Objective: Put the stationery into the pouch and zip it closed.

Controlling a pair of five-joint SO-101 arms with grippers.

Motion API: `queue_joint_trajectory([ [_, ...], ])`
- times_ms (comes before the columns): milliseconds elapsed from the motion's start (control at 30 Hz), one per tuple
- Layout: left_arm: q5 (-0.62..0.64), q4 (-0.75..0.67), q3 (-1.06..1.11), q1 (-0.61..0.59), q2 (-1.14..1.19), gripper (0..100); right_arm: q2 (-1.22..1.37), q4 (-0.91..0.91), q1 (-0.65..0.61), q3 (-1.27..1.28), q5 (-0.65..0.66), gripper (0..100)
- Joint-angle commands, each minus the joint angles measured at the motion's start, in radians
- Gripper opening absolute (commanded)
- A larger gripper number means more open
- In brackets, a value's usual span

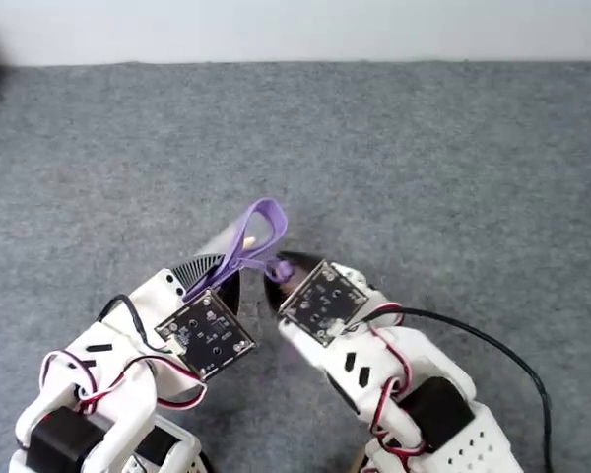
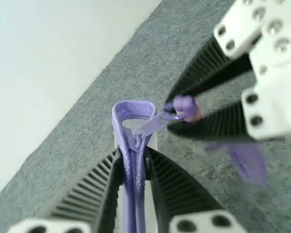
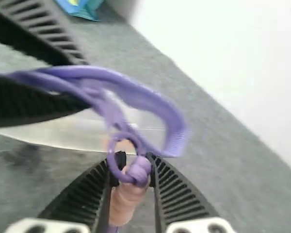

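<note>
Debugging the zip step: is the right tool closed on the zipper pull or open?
Closed. The right tool pinches the purple zipper pull between its ribbed fingers; the left wrist view shows the same.

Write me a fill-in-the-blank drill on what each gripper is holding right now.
1. The left gripper is shut on the ____ strap of the clear pouch.
2. The right gripper pinches the ____ pull.
3. Both arms work over a ____ carpet.

Missing words: purple; zipper; grey.
</note>
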Motion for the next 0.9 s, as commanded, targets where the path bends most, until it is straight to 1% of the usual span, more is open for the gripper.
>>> queue_joint_trajectory([
  [0, 0.012, -0.002, -0.004, -0.008, -0.006, 1, -0.015, -0.024, 0.094, -0.009, 0.023, 0.8],
  [167, 0.012, -0.002, -0.010, -0.008, -0.009, 1, 0.022, -0.041, 0.185, 0.005, 0.023, 0.8],
  [367, 0.012, -0.006, -0.015, -0.009, -0.011, 1, 0.194, -0.231, 0.289, 0.020, 0.020, 0.8],
  [500, 0.014, -0.006, -0.047, -0.009, -0.011, 1, 0.294, -0.312, 0.340, 0.020, 0.021, 0.7],
  [567, 0.014, -0.002, -0.061, -0.028, -0.011, 1, 0.325, -0.335, 0.361, 0.018, 0.021, 0.7],
  [667, 0.011, -0.003, -0.061, -0.086, -0.011, 1, 0.335, -0.337, 0.366, 0.006, 0.020, 0.7],
  [767, 0.012, -0.002, -0.061, -0.100, -0.011, 1, 0.334, -0.318, 0.360, -0.017, 0.021, 0.7],
  [867, 0.012, -0.008, -0.056, -0.101, -0.011, 1, 0.297, -0.228, 0.292, -0.038, 0.023, 0.9],
])
